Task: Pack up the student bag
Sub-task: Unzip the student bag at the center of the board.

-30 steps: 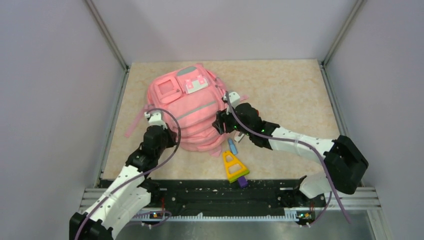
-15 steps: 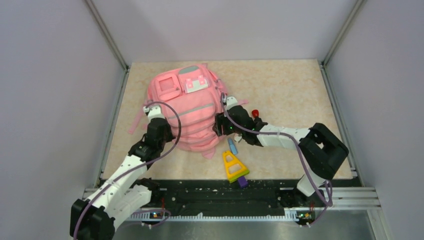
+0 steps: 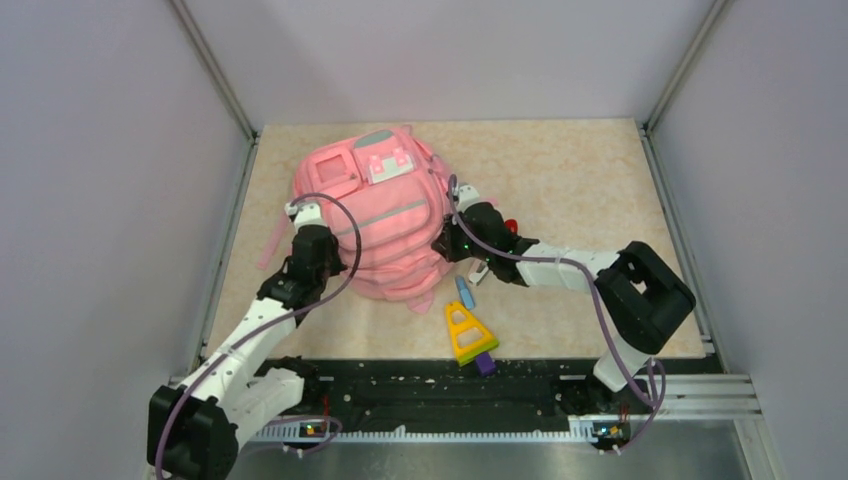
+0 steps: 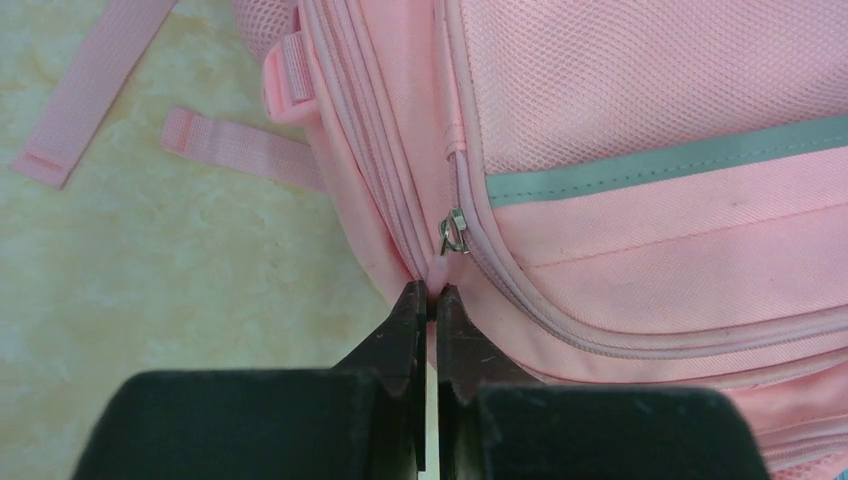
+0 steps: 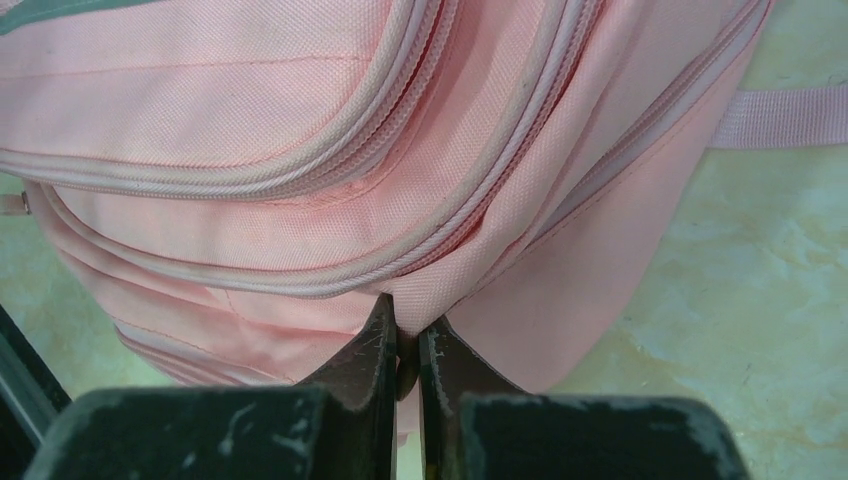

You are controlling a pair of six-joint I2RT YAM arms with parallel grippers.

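**Desk:** What is there to count?

**Photographer:** One student bag (image 3: 375, 225), pink, lying flat on the table (image 3: 580, 180) with an arm on each side of it. There are five small things. A yellow triangle (image 3: 467, 333) and a blue stick (image 3: 464, 292) lie just beside the bag's near edge. A purple piece (image 3: 485, 364) pokes out from under the triangle's near end. A red object (image 3: 511, 225) sits on the bag's right, behind the right arm, and a white and grey one lies by the right gripper.

**Desk:** And the arms?

**Photographer:** Both reach forward from the near edge and bend in toward the bag. The left gripper (image 4: 428, 292) meets its left side, with the fingers drawn almost together on the pink tab of a small metal zipper pull (image 4: 455, 235). The right gripper (image 5: 405, 325) meets the bag's right near corner and is just as narrow, pinching the fabric edge under two curved zipper lines.

**Desk:** Anything cut off?

**Photographer:** The red object is mostly hidden, so I cannot say what it is. The blue stick is too small to identify, and most of the purple piece is covered. On the left wrist camera a grey stripe (image 4: 660, 160) runs off the frame, and two strap ends (image 4: 90, 85) trail on the table left of the bag. Each wrist view shows only part of the bag.
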